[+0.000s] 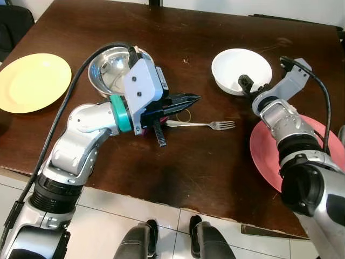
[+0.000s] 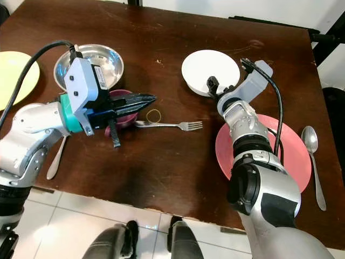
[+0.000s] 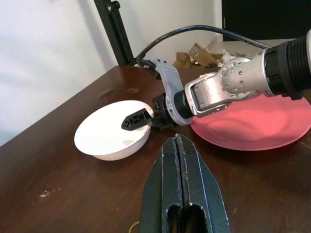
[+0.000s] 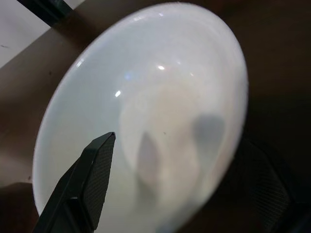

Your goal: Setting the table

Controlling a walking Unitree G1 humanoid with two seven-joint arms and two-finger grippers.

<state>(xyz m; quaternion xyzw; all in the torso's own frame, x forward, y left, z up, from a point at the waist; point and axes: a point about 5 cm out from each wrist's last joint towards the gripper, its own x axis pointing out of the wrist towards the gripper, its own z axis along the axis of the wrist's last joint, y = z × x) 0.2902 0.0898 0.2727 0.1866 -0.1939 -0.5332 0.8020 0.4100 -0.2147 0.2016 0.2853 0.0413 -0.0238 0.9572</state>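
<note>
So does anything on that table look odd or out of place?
Yes: a yellowish rubber band lies loose on the table beside the fork, hardly part of a place setting. Nothing looks spilled or broken.

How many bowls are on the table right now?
3: a white bowl at the right gripper, a steel bowl behind the left gripper, and a maroon bowl partly hidden under it.

Left arm bent across the body, forearm level; left gripper (image 2: pixel 144 100) pointing toward the robot's right, fingers pressed together. Right arm extended forward; right gripper (image 1: pixel 249 85) angled down, fingers (image 4: pixel 87 177) spread apart.
</note>
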